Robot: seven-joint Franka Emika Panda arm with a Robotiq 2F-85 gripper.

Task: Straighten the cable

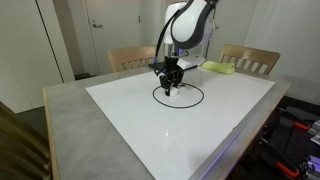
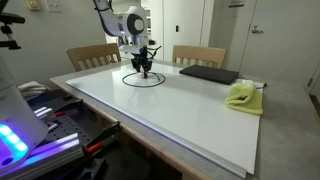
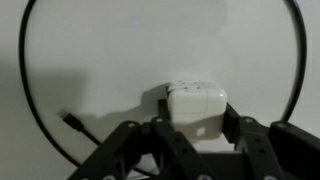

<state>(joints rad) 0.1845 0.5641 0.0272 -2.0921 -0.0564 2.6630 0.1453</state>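
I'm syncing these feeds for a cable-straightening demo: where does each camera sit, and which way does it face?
In an exterior view: high by a table corner, facing across the white board to the arm, gripper and looped cable.
In an exterior view: low beside the table edge, yellow cloth nearest, arm beyond.
Wrist view: looking down; the gripper straddles a white power adapter inside the loop.
Shared: all show the cable.

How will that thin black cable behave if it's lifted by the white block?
Probably floppy: the cable lies in a loose loop, so it would likely trail rather than hold shape. It looks very thin, so likely light. The white block between the fingers of the gripper seems rigid and flat-sided, probably easy to hold.
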